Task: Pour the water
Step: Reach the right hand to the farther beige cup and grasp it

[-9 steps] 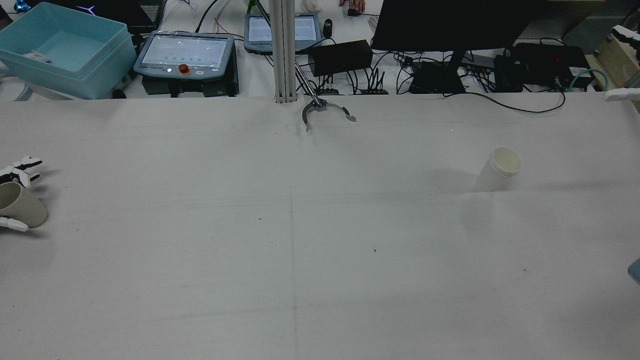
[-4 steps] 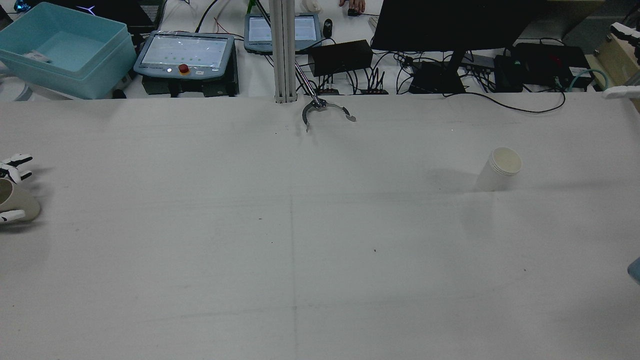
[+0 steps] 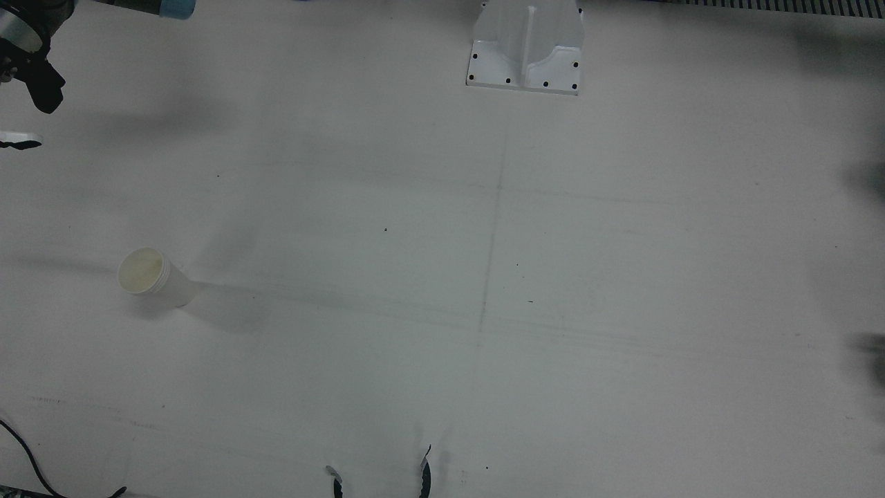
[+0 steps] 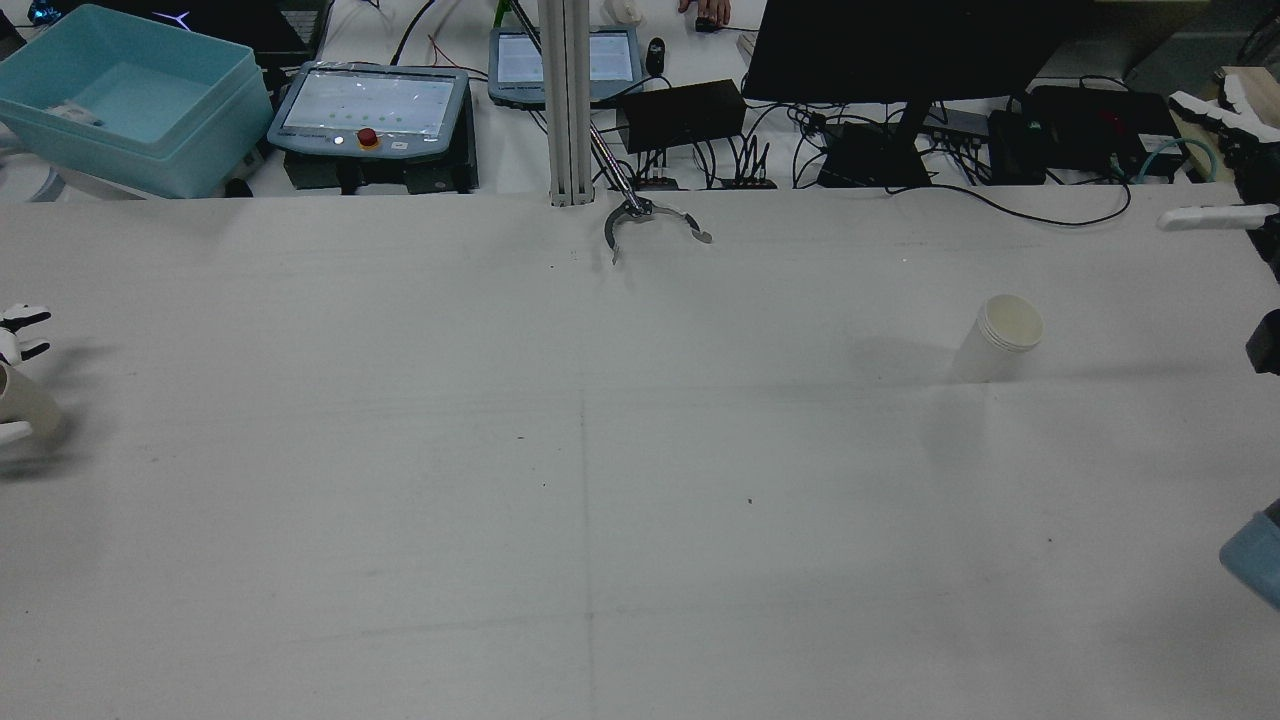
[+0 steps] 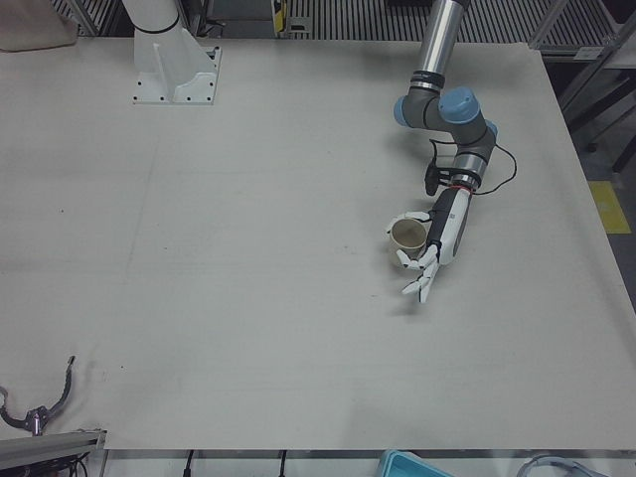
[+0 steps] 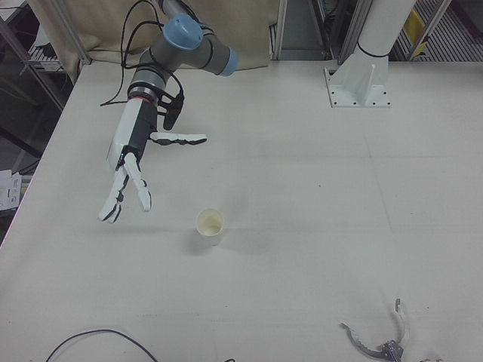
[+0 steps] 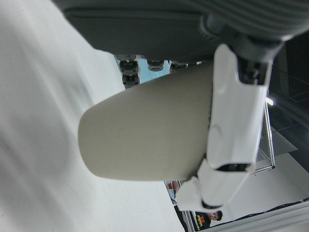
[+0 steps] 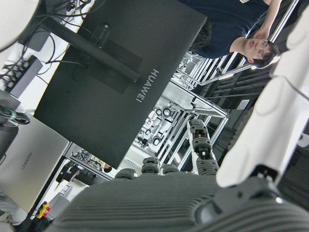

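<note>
A beige cup [image 5: 407, 236] sits in my left hand [image 5: 432, 248] near the table's left edge. The hand's fingers [image 7: 231, 121] wrap the cup's side [image 7: 149, 135]. In the rear view only the cup's edge [image 4: 22, 402] and the fingertips [image 4: 20, 325] show at the far left. A white paper cup [image 6: 210, 225] stands upright and alone on the right half; it also shows in the rear view [image 4: 1000, 338] and the front view [image 3: 151, 277]. My right hand [image 6: 124, 185] is open with its fingers spread, above the table and apart from the white cup.
A metal claw clamp [image 4: 650, 222] lies at the table's far middle edge. A turquoise bin [image 4: 130, 95], teach pendants [image 4: 370, 105], a monitor [image 4: 900, 50] and cables stand beyond the table. An arm pedestal [image 3: 527, 45] is bolted near the robot's side.
My left hand has carried the beige cup further left, almost out of the rear view. My right hand and arm have come further into the rear view at its right edge.
</note>
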Controlling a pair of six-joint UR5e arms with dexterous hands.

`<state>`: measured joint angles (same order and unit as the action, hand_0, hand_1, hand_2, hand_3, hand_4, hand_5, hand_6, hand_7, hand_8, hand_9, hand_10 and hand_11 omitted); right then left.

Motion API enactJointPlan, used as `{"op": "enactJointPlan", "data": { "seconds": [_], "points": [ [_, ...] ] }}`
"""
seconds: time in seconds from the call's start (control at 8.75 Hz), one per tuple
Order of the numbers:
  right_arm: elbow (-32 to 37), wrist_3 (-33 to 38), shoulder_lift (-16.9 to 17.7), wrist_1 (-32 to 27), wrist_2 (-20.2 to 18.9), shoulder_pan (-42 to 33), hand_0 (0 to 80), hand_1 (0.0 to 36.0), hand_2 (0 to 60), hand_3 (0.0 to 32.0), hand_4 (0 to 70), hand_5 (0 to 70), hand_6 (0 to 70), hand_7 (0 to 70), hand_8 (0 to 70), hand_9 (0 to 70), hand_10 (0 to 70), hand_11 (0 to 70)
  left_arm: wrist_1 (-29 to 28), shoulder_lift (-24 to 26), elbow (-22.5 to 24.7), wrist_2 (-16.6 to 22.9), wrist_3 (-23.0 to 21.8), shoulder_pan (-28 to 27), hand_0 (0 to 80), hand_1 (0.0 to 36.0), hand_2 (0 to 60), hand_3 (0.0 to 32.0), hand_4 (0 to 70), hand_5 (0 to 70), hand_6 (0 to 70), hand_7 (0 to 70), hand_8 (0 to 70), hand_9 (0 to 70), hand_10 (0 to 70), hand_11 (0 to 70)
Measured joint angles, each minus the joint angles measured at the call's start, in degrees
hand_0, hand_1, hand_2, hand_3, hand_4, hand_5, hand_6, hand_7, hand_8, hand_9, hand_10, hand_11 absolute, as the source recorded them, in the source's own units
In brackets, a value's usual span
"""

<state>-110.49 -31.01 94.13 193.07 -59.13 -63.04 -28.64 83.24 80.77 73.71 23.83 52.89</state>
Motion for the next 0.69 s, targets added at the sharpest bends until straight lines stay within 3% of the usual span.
{"op": "enactJointPlan", "data": {
  "seconds": [0.46,0.69],
  "points": [
    [23.71,0.34,-9.55,-12.64,0.82,7.25,50.3,8.3,0.0,0.0,8.6,1.3,0.0,0.0,4.1,4.0,0.0,0.0,6.48,-0.83,4.61,0.27,-3.48,0.02,65.9,36.0,60.0,0.0,26.9,70.0,2.7,23.3,0.8,3.6,8.3,16.2],
    [27.54,2.09,-10.74,-15.43,3.94,11.62,51.4,9.8,0.0,0.0,9.7,2.3,0.0,0.0,3.8,3.7,0.0,0.0,7.47,-0.83,5.0,0.29,-3.68,0.02,67.1,36.0,60.0,0.0,27.0,70.0,3.2,23.7,0.8,3.7,8.5,16.4]
  ]
}}
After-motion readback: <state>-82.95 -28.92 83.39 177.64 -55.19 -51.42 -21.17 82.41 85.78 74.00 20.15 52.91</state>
